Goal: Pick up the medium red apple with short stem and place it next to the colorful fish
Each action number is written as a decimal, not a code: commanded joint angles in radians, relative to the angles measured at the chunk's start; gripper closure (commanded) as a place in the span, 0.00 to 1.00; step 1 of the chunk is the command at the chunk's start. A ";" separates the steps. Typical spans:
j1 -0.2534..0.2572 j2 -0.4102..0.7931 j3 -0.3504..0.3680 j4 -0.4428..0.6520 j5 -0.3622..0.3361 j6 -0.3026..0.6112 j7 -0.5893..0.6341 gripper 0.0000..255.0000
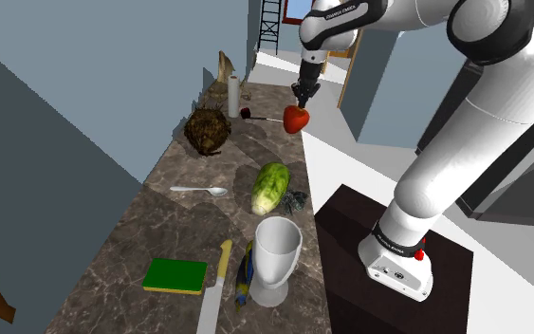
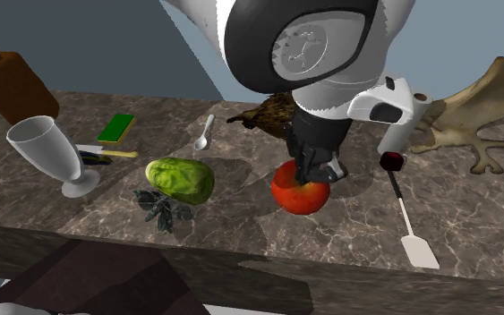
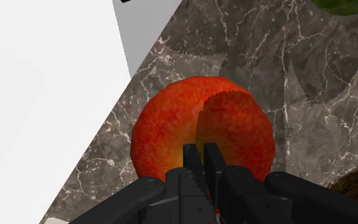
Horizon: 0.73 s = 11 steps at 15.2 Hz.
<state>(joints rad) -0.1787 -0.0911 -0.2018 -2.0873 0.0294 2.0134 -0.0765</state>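
Taking the second exterior view from its left, a white goblet (image 2: 48, 150) stands on the dark marble counter (image 2: 474, 224), with a flat green block (image 2: 116, 128) behind it. In the shoulder view the colourful fish (image 1: 245, 273) lies at that same end, just beside the goblet's foot, between it and a yellow-handled knife (image 1: 225, 258).

Next comes a lumpy green fruit (image 2: 181, 179) with a dark leafy clump (image 2: 160, 208) touching its near side, and a white spoon (image 2: 205, 134) behind it. A shaggy brown lump (image 2: 272, 112) sits further along at the back.

Right of that is the red apple (image 2: 299, 190), near the counter's front edge and well apart from the fish. The black gripper (image 2: 312, 174) comes straight down onto its top. In the wrist view the fingers (image 3: 190, 164) stand narrow, almost meeting, and pinch the apple at its crown. Whether the fruit rests on the marble or hangs just above it is hard to tell.

Further right a white cylinder (image 2: 400, 134) stands upright, a dark-handled spatula (image 2: 406, 219) lies flat, and a pale antler (image 2: 482, 125) sprawls at the far end.
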 commanded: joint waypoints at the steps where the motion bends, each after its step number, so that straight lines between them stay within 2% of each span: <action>1: 0.001 -0.006 0.002 0.022 -0.002 -0.028 0.004 1.00; 11: 0.002 -0.026 0.004 0.135 -0.007 -0.160 0.012 1.00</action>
<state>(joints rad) -0.1769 -0.1150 -0.1982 -1.9659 0.0231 1.8689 -0.0649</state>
